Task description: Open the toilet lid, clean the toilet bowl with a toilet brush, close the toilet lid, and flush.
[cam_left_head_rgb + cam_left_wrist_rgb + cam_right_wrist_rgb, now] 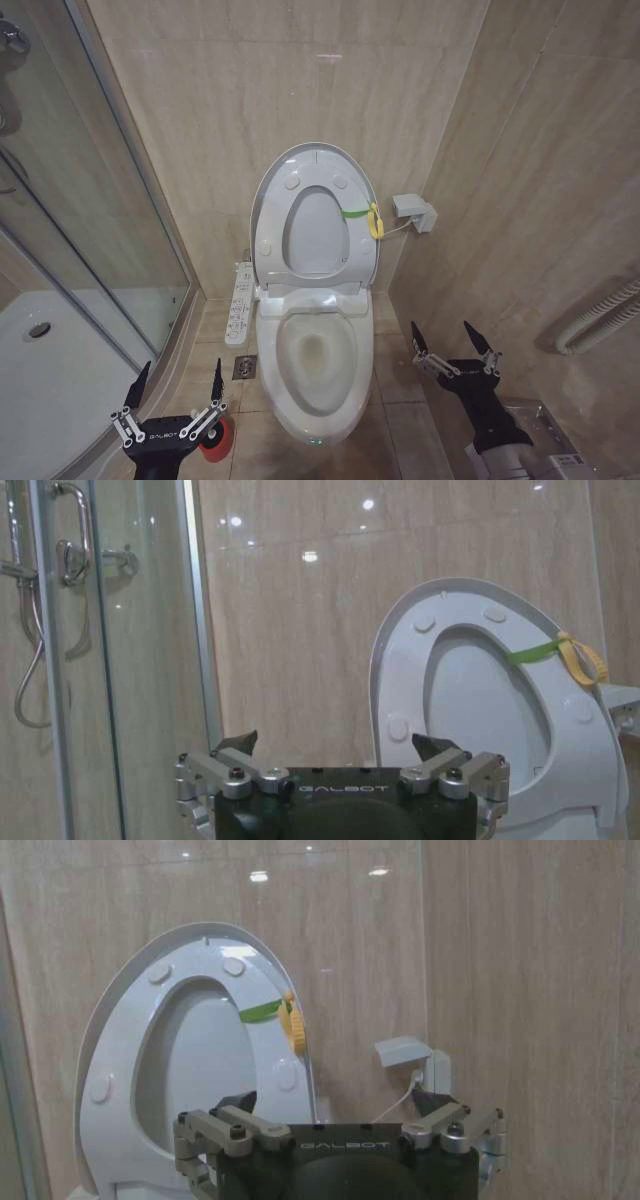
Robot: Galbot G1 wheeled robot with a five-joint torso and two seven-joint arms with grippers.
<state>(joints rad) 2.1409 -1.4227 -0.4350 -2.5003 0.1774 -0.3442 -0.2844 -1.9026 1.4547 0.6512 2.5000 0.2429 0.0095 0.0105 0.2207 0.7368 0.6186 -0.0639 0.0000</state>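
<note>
With the toilet lid (315, 165) raised, the left hand (175, 392) (fingers spread, empty) points level toward the back wall; right hand (455, 350) waits open.

**Three cameras, one raised lid**

The head view looks forward and down from above, taking in the toilet bowl (318, 360), the tiled corner and both arms low in the picture. The left wrist view sits low, looking level over the left gripper (340, 751) toward the back wall, with the shower glass (120, 667) beside it. The right wrist view faces the same wall over the right gripper (338, 1111). All three share the upright toilet lid (268, 195) (590, 757) (95, 1057).
</note>
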